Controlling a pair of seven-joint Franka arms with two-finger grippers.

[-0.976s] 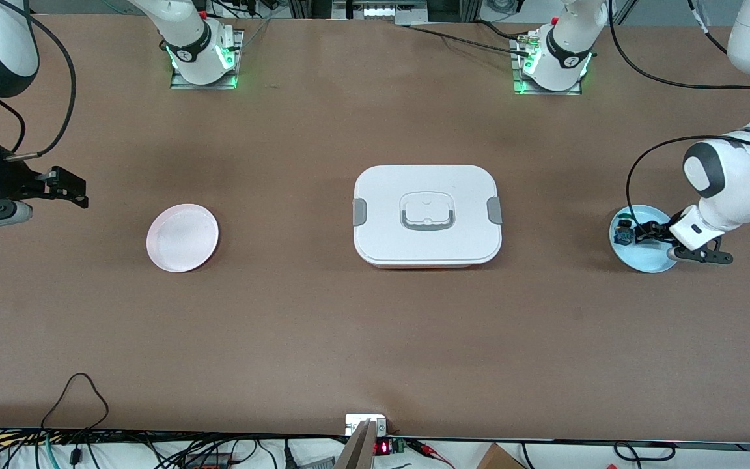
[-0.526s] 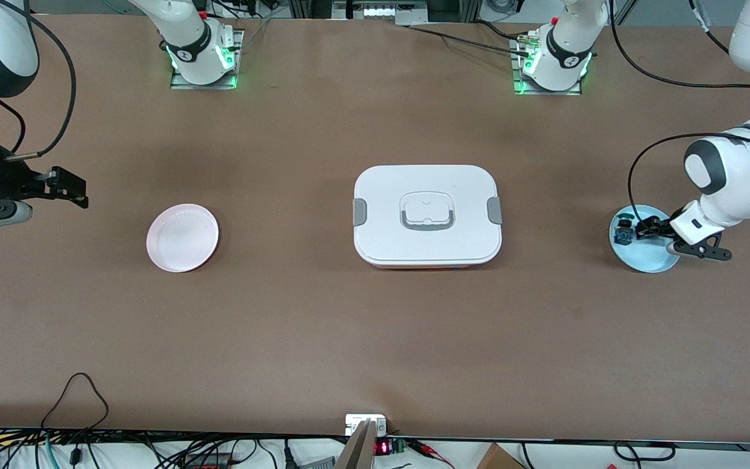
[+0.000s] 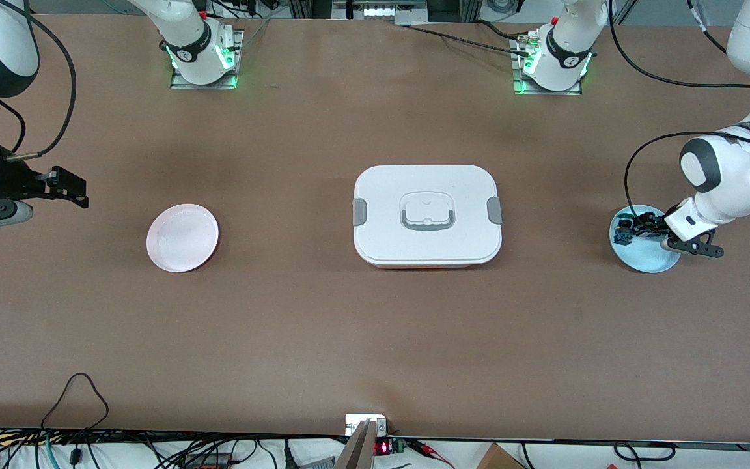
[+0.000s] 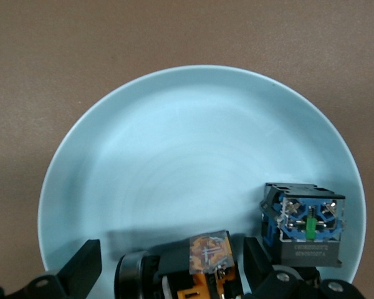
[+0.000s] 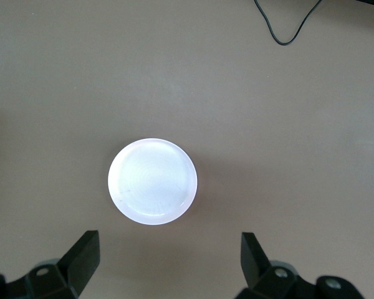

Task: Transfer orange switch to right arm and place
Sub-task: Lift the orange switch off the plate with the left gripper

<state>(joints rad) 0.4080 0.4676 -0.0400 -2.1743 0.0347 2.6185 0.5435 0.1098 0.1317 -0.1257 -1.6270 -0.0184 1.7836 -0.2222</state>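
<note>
Our left gripper (image 4: 168, 268) is open around the orange switch (image 4: 207, 261) in the blue plate (image 4: 174, 124). We might bump the blue-and-green part (image 4: 306, 225) just beside it. Our right gripper (image 5: 168, 261) waits open over the table near the pink plate (image 5: 152, 181).

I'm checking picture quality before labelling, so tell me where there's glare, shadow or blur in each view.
Front view: even light, green glow at both arm bases, soft shadow beside the white lidded box. Left wrist view: sharp, the orange switch casts a shadow on the blue plate. Right wrist view: the pink plate is washed out by glare.
</note>
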